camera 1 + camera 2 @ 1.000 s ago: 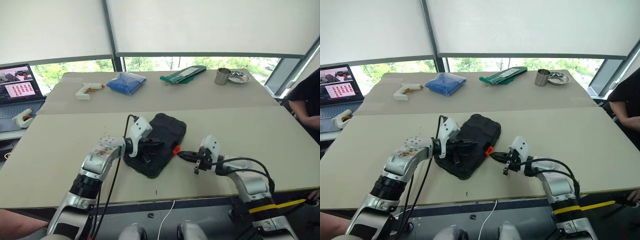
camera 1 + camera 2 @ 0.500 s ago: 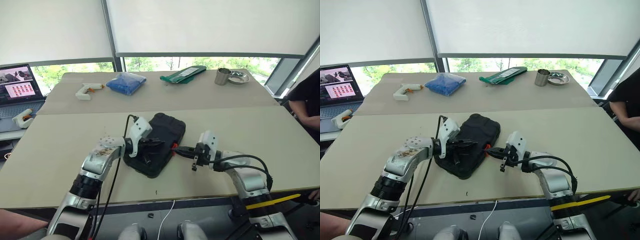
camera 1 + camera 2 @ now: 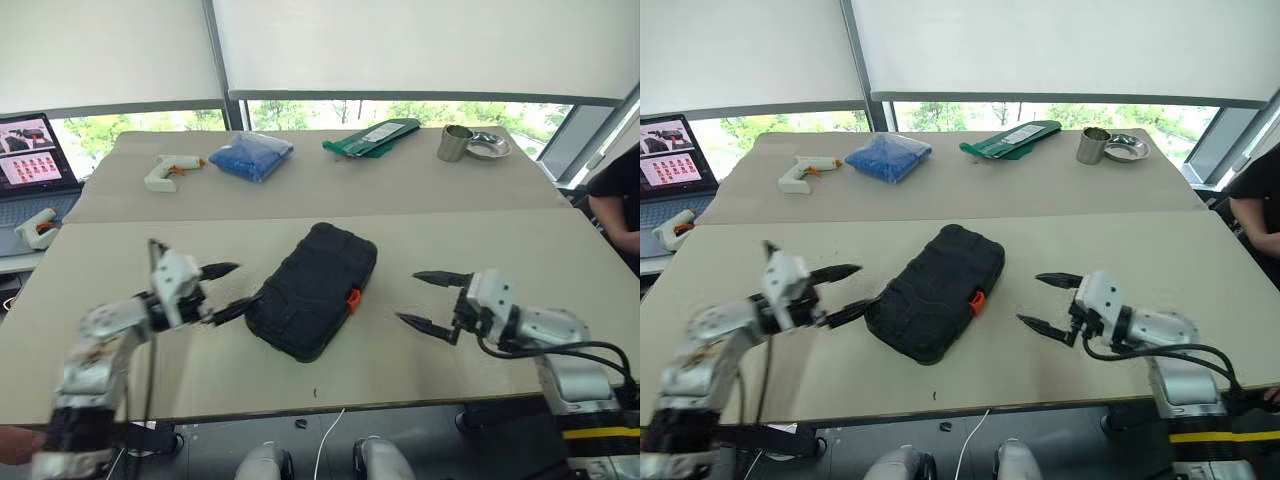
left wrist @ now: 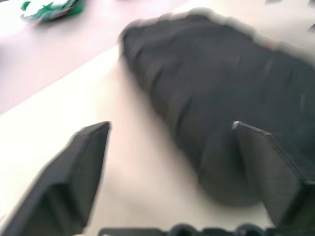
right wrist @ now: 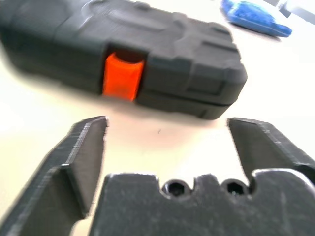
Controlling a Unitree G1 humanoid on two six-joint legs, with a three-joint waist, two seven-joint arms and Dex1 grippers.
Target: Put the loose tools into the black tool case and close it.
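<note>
The black tool case (image 3: 313,290) lies shut in the middle of the near table, its orange latch (image 3: 352,297) facing my right side. No loose tools are in view. My left gripper (image 3: 233,286) hovers just left of the case, open and empty, fingers pointing at its side. In the left wrist view the case (image 4: 221,93) fills the space ahead of the spread fingers (image 4: 81,167). My right gripper (image 3: 409,297) stands open and empty a short way right of the latch. The right wrist view looks at the latch (image 5: 122,76) between wide fingers (image 5: 83,152).
On the far table lie a white glue gun (image 3: 165,170), a blue bag (image 3: 250,158), a green pouch (image 3: 372,138), a metal cup (image 3: 453,142) and a metal dish (image 3: 487,146). A laptop (image 3: 25,150) stands far left. A person's arm (image 3: 615,200) is at the right edge.
Both grippers have opened and pulled sideways away from the case, the left one off its lid, the right one back from the latch. The case stays shut in place.
</note>
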